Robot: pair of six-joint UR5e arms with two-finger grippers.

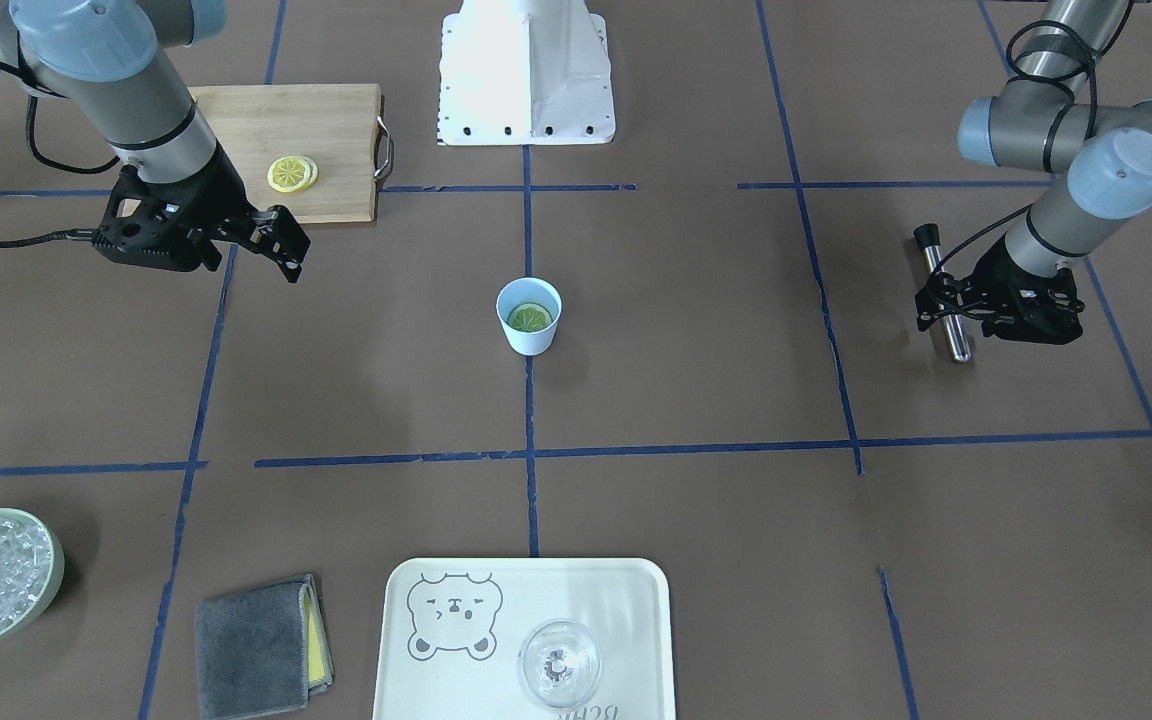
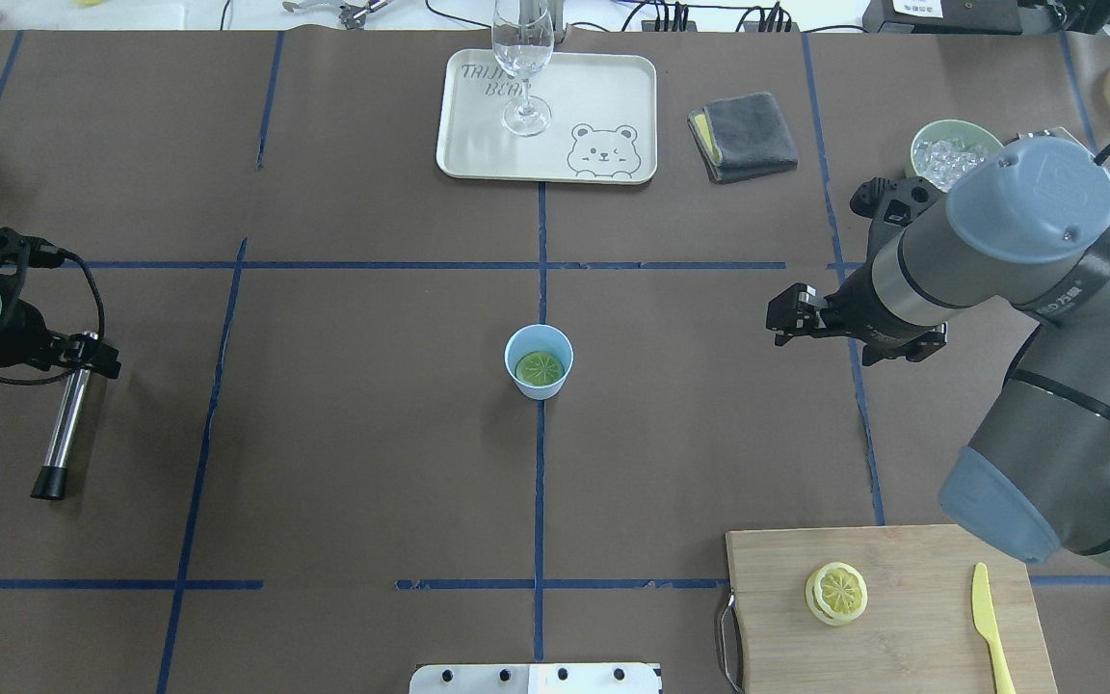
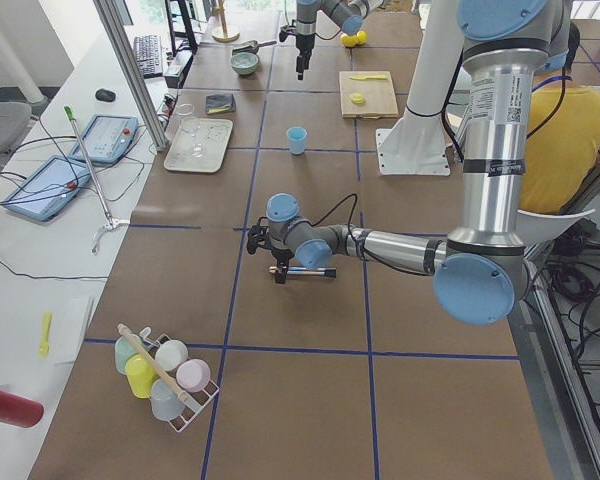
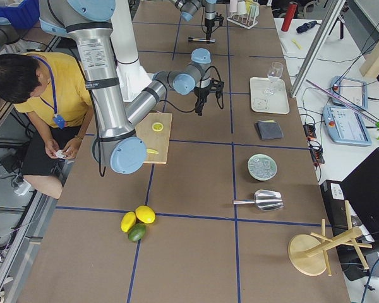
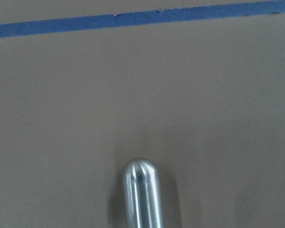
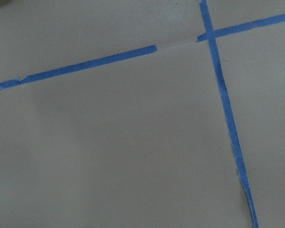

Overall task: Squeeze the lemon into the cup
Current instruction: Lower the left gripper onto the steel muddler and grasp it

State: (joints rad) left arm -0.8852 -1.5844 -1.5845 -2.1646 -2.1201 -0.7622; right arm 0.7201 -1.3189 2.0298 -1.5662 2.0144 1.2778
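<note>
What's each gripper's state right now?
Left gripper: at the end of the metal rod; grip cannot be told.
Right gripper: open, empty.

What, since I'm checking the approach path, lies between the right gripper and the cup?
Nothing; the overhead view shows bare table from right gripper to cup.

Lime [image 1: 529,318] slice flat inside pale-blue cup [image 1: 528,338]; cup upright, table centre on tape line.
</note>
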